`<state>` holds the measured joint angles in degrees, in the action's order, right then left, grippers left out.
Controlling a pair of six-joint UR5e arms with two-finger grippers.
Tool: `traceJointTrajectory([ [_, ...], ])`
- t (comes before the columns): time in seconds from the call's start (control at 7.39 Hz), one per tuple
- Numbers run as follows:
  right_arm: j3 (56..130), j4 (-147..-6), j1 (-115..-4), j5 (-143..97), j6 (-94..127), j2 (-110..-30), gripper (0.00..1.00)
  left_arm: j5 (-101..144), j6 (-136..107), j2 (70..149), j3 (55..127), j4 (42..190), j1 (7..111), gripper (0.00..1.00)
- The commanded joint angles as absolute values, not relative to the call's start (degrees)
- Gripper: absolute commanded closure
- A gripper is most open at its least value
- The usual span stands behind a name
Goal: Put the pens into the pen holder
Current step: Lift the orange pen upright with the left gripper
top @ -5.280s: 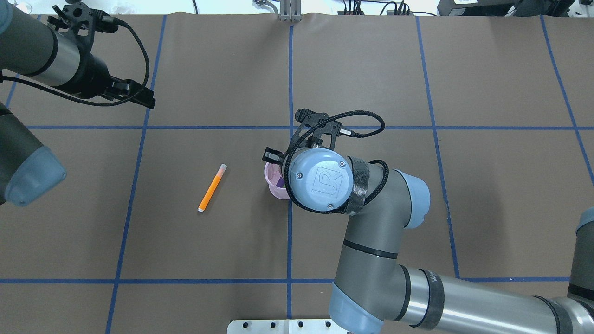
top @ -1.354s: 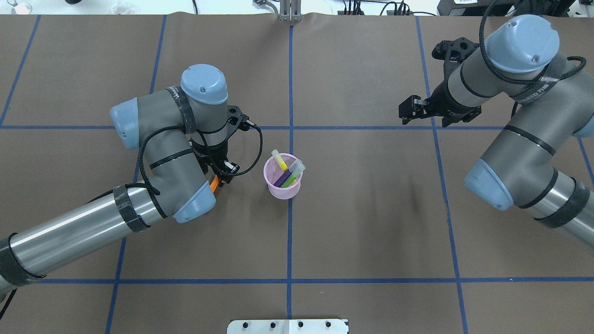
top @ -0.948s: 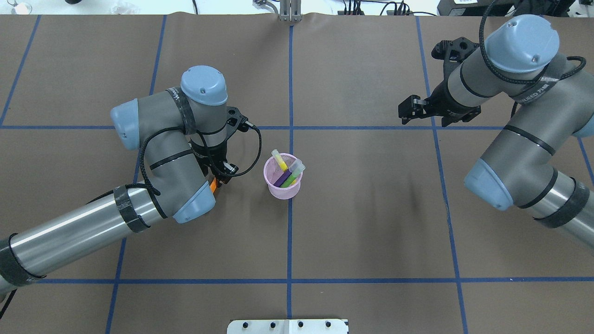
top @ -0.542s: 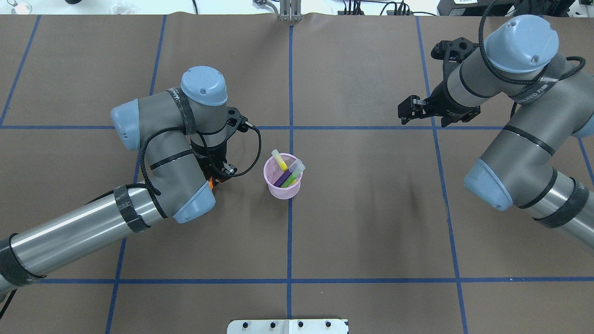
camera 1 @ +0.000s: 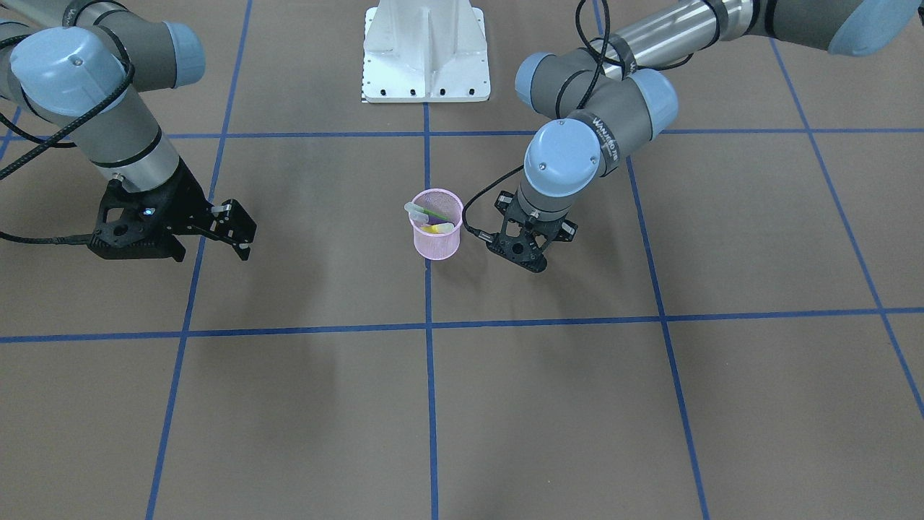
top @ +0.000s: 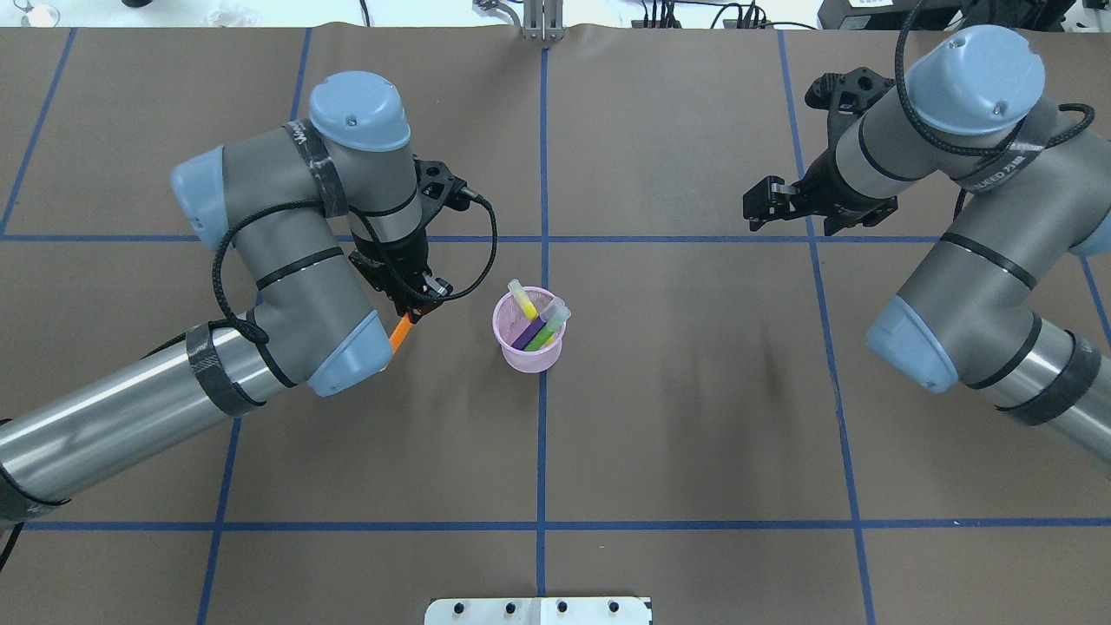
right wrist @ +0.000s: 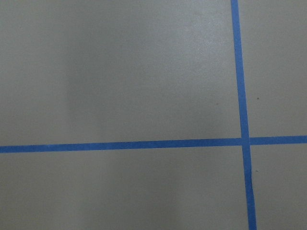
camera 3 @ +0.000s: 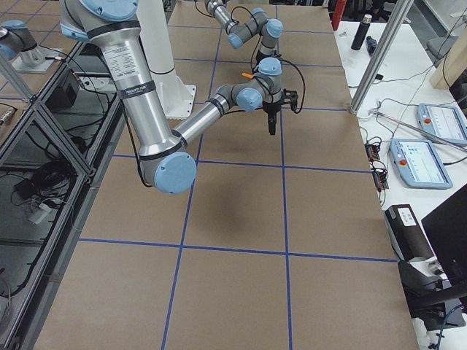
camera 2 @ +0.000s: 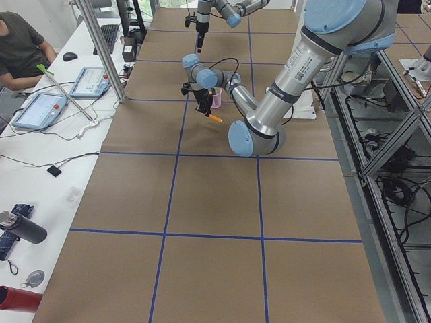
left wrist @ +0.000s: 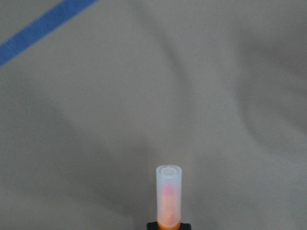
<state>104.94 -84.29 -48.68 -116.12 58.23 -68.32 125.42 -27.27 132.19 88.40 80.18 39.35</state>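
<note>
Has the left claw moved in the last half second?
Yes. The left claw, shut on the orange pen, shifted toward the far blue tape line, likely rising; pen holder unmoved.

Place: a robotics lab, set up as a test bench rather than a workshop or an office.
Table: a wide top covered in brown paper (top: 694,391), ruled into large squares by blue tape lines (top: 542,451).
Robots: two grey industrial arms with pale blue joint caps, the left arm (top: 286,269) and the right arm (top: 963,252), mounted either side of a white bolted base plate (camera 1: 426,50).
Frame: aluminium posts (camera 2: 101,50) at the table edge. Beside the table, open framework with loose cables (camera 2: 397,195).
Operators' side: a white bench (camera 2: 40,188) with touch-screen pendants (camera 2: 40,111), a keyboard (camera 2: 110,38) and a mouse (camera 2: 69,56). A seated person (camera 2: 20,50) in a dark shirt.
Odds: a drink bottle (camera 2: 23,229) on the bench.
</note>
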Motion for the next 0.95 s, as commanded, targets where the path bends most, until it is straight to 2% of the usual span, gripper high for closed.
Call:
traceJointTrajectory([
  [0.0, 104.9, -84.3, -48.7, -116.0, 58.3, -68.3, 0.00, 123.1, -36.7, 132.0, 95.2, 85.2, 40.2, 1.00],
  [0.54, 104.9, -84.3, -48.7, -115.8, 58.3, -68.4, 0.00, 109.2, -41.7, 132.6, 99.7, 92.5, 39.5, 1.00],
  [0.81, 105.0, -84.2, -48.8, -115.8, 58.3, -68.3, 0.00, 101.3, -45.1, 132.0, 99.7, 103.8, 37.5, 1.00],
])
